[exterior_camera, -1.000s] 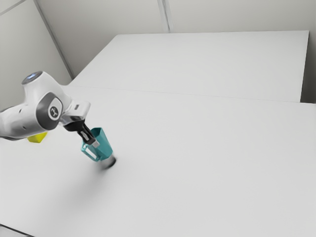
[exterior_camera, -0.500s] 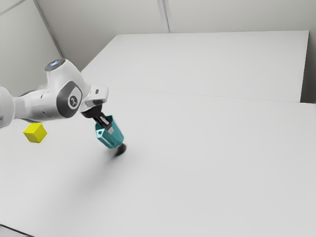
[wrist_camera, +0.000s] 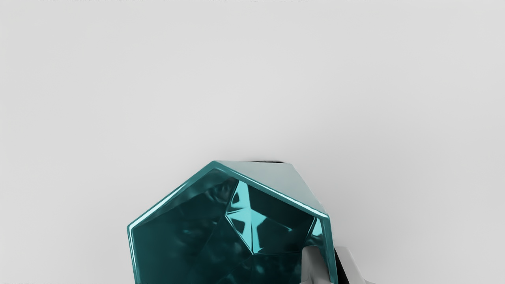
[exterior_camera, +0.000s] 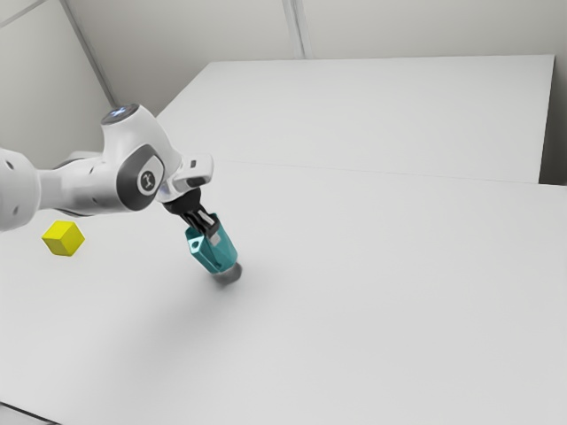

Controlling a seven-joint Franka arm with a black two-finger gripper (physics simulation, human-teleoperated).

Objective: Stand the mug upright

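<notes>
The black two-finger gripper (exterior_camera: 213, 237) is clamped on the wall of the teal mug (exterior_camera: 226, 252), one finger (wrist_camera: 311, 265) inside the cup and its partner (wrist_camera: 350, 265) outside. In the exterior view, taken as a clock face, the faceted mug lies between the centre and 9 o'clock, its mouth toward 11 and its base toward 5. The room's upright seams slant much the same way there, so I judge it near upright; whether it stands quite true I cannot tell.

Over the last second the mug has travelled toward 2 o'clock, lately dipping a little toward 4, and its handle (exterior_camera: 194, 237) has swung round with the hand, showing less of its loop. The lean has barely altered, so the change looks like carrying and turning more than righting. A dark patch (exterior_camera: 229, 276) sits close under the base, but contact is unclear: this fits a mug just above its rest or one already set down. Letting go would suit only the latter.

Farther out, the white arm (exterior_camera: 84, 188) reaches in from 9 o'clock, with a yellow cube (exterior_camera: 64, 239) below it, now fully uncovered. The white tabletop (exterior_camera: 372, 292) spreads toward 3 and 6; a pale slab (exterior_camera: 372, 111) rises toward 1, before grey walls (exterior_camera: 159, 31).
</notes>
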